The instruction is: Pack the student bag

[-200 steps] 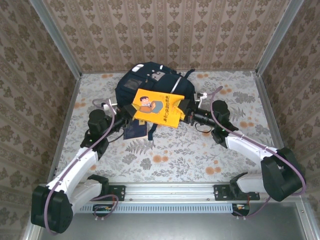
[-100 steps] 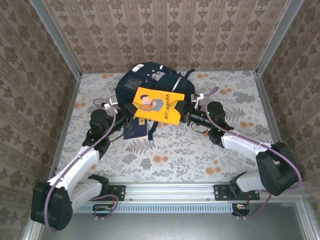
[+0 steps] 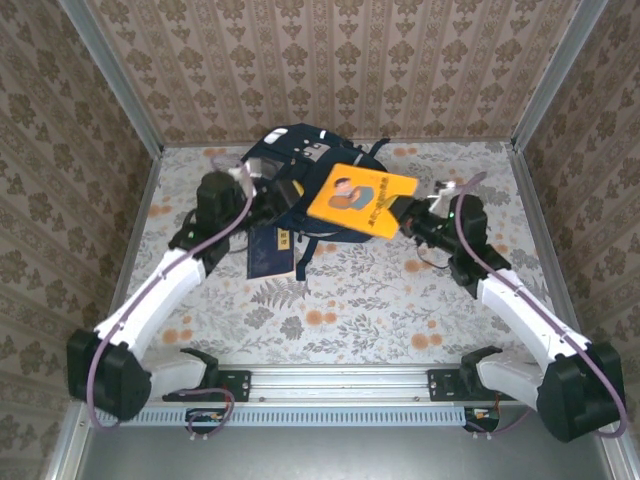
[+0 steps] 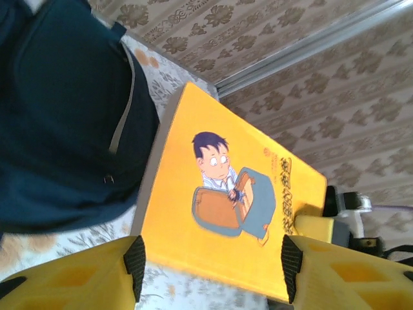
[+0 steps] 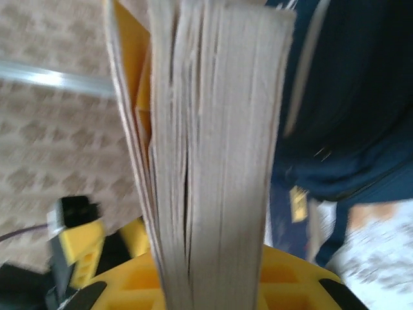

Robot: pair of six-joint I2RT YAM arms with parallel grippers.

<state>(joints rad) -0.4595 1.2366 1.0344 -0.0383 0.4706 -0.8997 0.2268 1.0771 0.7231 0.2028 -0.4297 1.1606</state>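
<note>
Plainly, from above, the navy student bag lies toward twelve o'clock on the desk, with an orange book held tilted over its three o'clock side. The right wrist view alone gives the page edges end on, pinched between yellow fingers. So the right claw is clamped on the book at the middle of its right edge. The left claw hangs over the bag's nine o'clock side, and its own camera shows its fingers spread well apart, gripping nothing, the book's cover lying beyond them.
</note>
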